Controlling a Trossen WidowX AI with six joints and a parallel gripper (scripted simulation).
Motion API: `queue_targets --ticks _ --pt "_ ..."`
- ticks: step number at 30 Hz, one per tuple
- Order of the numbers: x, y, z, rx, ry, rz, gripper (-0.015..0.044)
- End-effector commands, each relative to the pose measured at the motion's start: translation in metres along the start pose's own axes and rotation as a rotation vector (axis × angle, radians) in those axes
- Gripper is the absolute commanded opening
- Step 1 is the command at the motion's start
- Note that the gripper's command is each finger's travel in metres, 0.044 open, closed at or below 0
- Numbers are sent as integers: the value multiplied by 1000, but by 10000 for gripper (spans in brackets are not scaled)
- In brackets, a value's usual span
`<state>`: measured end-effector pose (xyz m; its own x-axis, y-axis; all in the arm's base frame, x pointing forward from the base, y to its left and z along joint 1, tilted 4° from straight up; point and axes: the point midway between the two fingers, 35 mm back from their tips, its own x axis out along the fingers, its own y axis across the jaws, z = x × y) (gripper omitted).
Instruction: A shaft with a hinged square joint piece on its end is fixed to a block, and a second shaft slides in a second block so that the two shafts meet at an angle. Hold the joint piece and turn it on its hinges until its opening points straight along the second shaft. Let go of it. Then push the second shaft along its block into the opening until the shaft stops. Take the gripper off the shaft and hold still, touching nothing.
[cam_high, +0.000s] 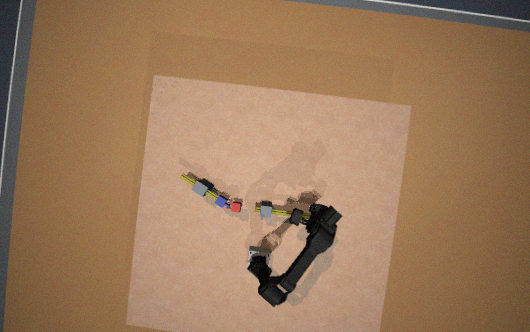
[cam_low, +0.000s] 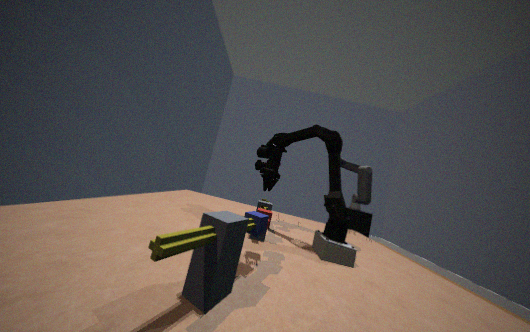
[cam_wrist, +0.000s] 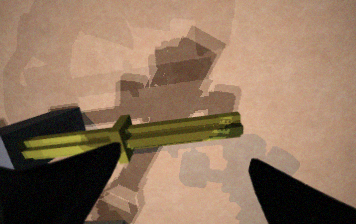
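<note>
The first yellow shaft (cam_high: 188, 179) (cam_low: 182, 241) is fixed in a grey block (cam_high: 200, 188) (cam_low: 215, 260). A blue piece (cam_high: 220, 201) (cam_low: 257, 222) and the red joint piece (cam_high: 235, 206) (cam_low: 267, 213) sit on its end. The second shaft (cam_high: 281, 212) (cam_wrist: 180, 129) runs through the second grey block (cam_high: 266, 211) (cam_low: 264, 204) (cam_wrist: 45, 125) and has a small collar (cam_wrist: 122, 136). My gripper (cam_high: 298, 216) (cam_low: 270, 186) (cam_wrist: 185, 156) is open and empty. It hangs above the free outer part of the second shaft, one finger on each side in the wrist view, touching nothing.
The arm's base (cam_high: 260, 254) (cam_low: 334, 249) stands on the pale mat (cam_high: 200, 115) close to the second block. A wider brown floor (cam_high: 450, 150) surrounds the mat. Shadows of the arm and blocks lie across the mat.
</note>
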<state>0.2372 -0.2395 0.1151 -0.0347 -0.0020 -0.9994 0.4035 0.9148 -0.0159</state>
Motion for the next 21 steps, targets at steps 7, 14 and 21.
queue_targets --ticks 7,14,21 --pt "14 -2 0 314 -34 20 440" --pt "25 -2 -1 553 -55 38 440" --pt "36 -3 -3 791 -72 62 440"
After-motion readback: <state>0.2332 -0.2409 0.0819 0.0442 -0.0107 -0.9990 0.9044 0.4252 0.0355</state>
